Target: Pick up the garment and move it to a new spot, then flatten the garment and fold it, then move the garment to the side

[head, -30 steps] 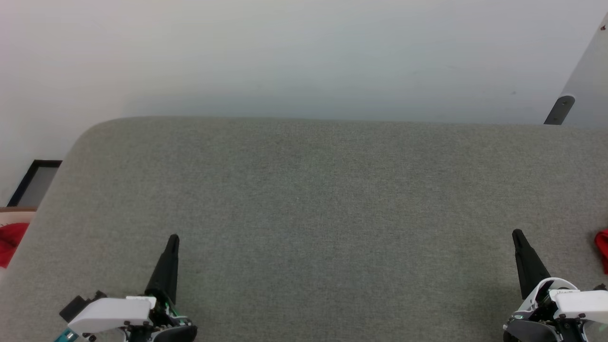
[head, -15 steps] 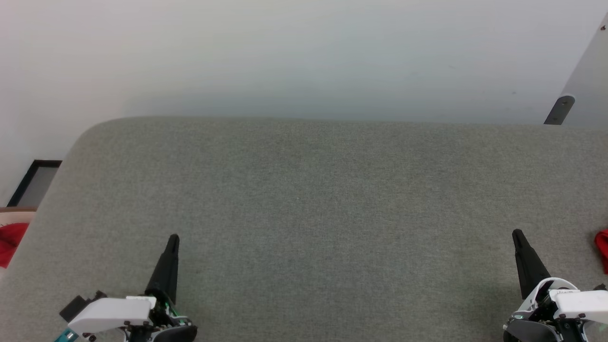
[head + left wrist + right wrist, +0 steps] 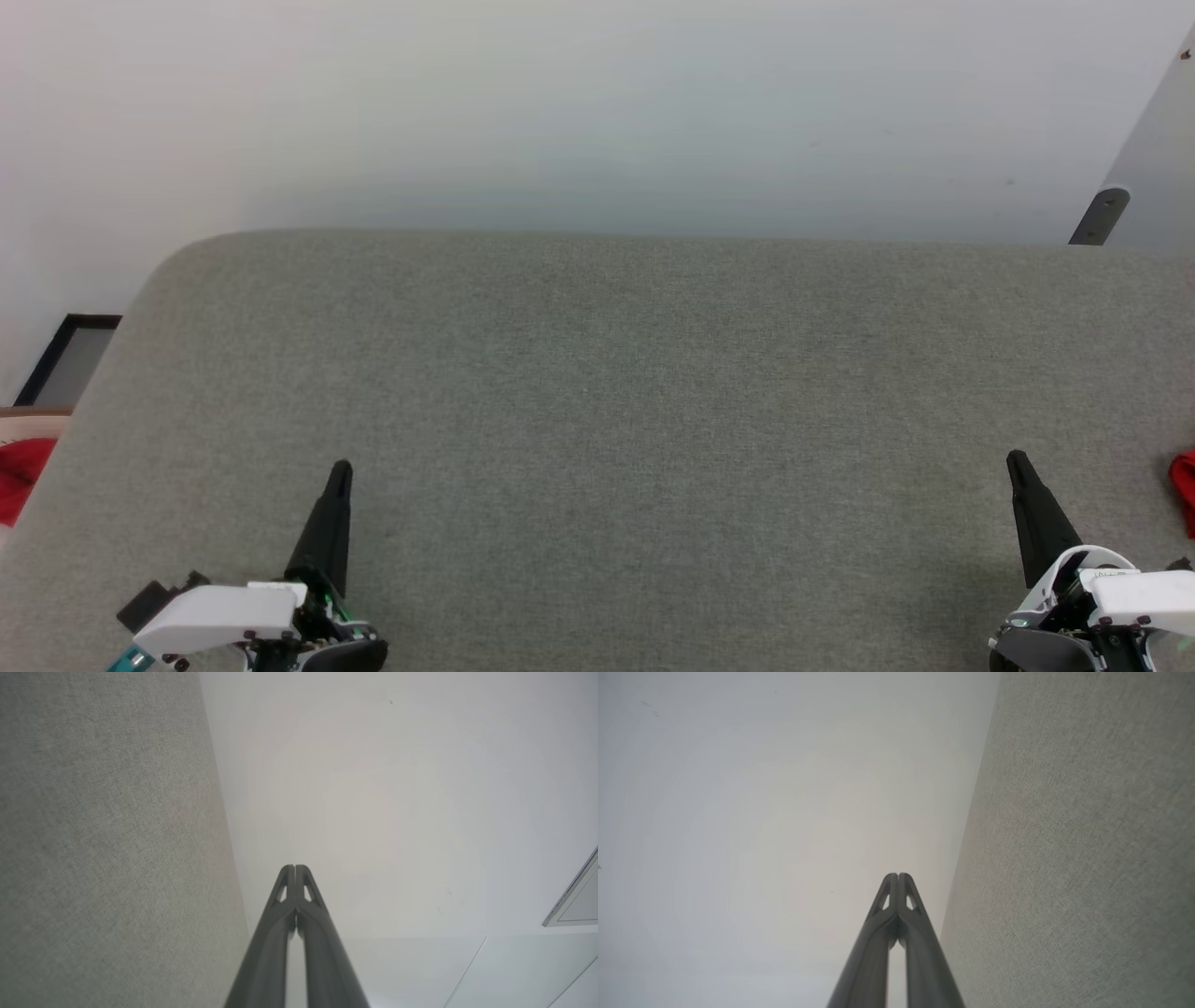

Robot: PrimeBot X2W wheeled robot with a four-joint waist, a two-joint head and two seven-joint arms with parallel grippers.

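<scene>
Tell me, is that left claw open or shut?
Shut. In the wrist view of the left gripper, its two dark fingers meet at the tips, with nothing held between them.

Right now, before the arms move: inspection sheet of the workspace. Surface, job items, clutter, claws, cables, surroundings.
Surface: grey woven fabric pad with a rounded corner; lies flat.
Job's things: red fabric patch on the pad, cut off at the head view's right edge; second red fabric patch off the pad at the left edge. No white parts show, so I cannot tell which is the shirt.
Clutter: nothing seen.
Claws: left claw and right claw both shut, holding nothing, over the pad's near side.
Cables: nothing seen.
Surroundings: pale plain wall; dark-framed panel at left; grey metal bracket at upper right.
</scene>
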